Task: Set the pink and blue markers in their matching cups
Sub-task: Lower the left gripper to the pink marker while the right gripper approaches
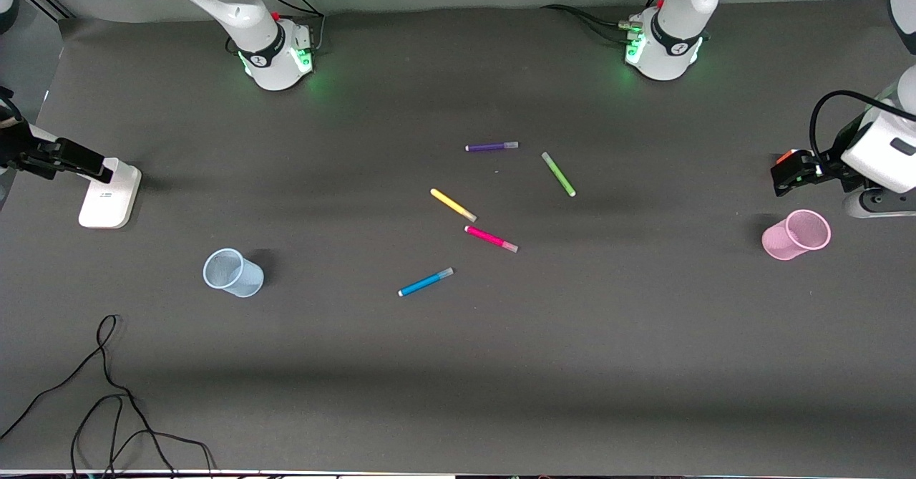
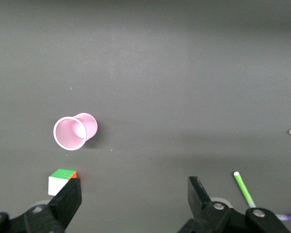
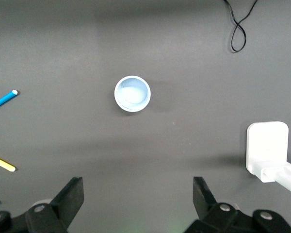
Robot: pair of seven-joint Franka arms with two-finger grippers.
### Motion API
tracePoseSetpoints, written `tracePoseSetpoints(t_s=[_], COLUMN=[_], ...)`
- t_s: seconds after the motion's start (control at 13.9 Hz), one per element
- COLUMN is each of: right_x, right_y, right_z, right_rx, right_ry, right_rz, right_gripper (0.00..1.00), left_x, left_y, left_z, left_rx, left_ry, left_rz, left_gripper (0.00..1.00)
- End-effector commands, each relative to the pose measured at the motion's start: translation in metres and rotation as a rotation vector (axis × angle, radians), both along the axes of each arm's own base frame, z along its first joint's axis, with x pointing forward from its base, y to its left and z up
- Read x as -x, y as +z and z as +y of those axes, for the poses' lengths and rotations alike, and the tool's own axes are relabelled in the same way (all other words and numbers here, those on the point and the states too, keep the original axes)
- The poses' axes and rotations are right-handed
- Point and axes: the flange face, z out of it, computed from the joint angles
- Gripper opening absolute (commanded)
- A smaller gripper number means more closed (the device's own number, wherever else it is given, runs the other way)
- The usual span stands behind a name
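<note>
The pink marker (image 1: 491,238) and the blue marker (image 1: 426,282) lie flat in the middle of the table, the blue one nearer the front camera. The pale blue cup (image 1: 232,273) stands toward the right arm's end and the pale pink cup (image 1: 796,235) toward the left arm's end. Both grippers show in the front view. My left gripper (image 2: 134,194) is open and empty, high over the table beside the pink cup (image 2: 75,132). My right gripper (image 3: 138,196) is open and empty, high over the table beside the blue cup (image 3: 132,93); the blue marker (image 3: 2,100) shows at that view's edge.
A purple pen (image 1: 491,147), a green pen (image 1: 558,174) and a yellow pen (image 1: 453,205) lie farther from the front camera than the pink marker. A white stand (image 1: 109,194) sits at the right arm's end. A coloured cube (image 2: 62,180) is by the pink cup. A black cable (image 1: 107,393) lies near the front edge.
</note>
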Motion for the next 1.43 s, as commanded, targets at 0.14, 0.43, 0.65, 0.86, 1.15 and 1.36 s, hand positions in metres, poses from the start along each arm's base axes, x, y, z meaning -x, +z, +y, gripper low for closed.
tracePoseSetpoints(t_s=[0.14,0.43,0.65,0.86,1.15,1.36], right_x=[-0.017,-0.028,-0.034,-0.037,-0.041,-0.04], right_y=[-0.009,-0.021,-0.034,-0.042,-0.057,-0.063], right_z=[0.035,0.085,0.114,0.135,0.164,0.191], right_rx=[0.004,0.003,0.005,0.012,0.015,0.018], right_ry=[0.037,0.028,0.02,0.049,0.085,0.082], right_rz=[-0.026,-0.041,-0.041,-0.04,-0.022,-0.016], right_gripper=[1.0,1.0,1.0,1.0,1.0,1.0], left_x=[-0.005,-0.014,-0.022,-0.026,-0.027,-0.027], left_y=[-0.016,-0.062,-0.104,-0.141,-0.192,-0.243], left_z=[-0.047,-0.114,-0.159,-0.202,-0.264,-0.296], left_rx=[0.036,0.006,0.004,0.006,0.04,0.052], left_ry=[0.309,0.549,0.726,0.884,0.996,1.057], left_rz=[0.03,0.063,0.067,0.059,0.021,0.019], left_gripper=[0.99,0.99,0.99,0.99,0.99,0.99])
